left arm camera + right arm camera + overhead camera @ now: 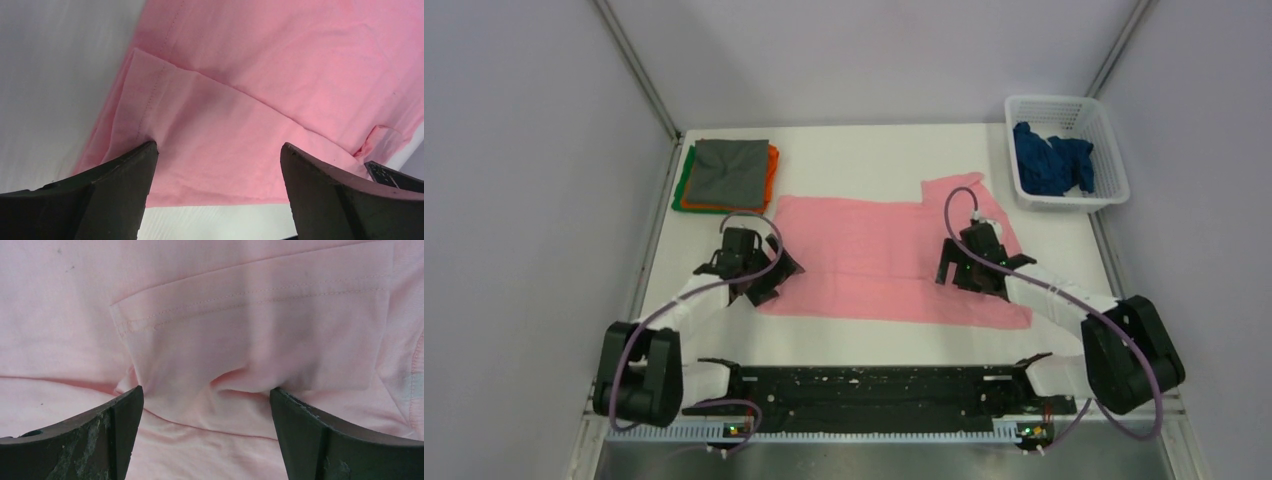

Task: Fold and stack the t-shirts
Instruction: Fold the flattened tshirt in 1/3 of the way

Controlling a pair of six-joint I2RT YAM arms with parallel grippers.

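Observation:
A light pink t-shirt [879, 255] lies spread flat across the middle of the table. Over its left edge hangs my left gripper [759, 262], open; in the left wrist view the shirt's folded sleeve and hem [220, 150] lie between the wide fingers [125, 190]. My right gripper [976, 262] stands open over the shirt's right side, its fingers [305, 435] astride a puckered fold of pink cloth [225, 385]. A folded stack of grey [731, 172], orange [772, 170] and green [681, 188] t-shirts sits at the back left. A dark blue t-shirt [1051, 160] lies crumpled in the basket.
A white mesh basket [1114, 165] stands at the back right beside the table's edge. Grey walls with metal posts close in the left, back and right. White tabletop [864, 160] shows behind the pink shirt and along the near edge.

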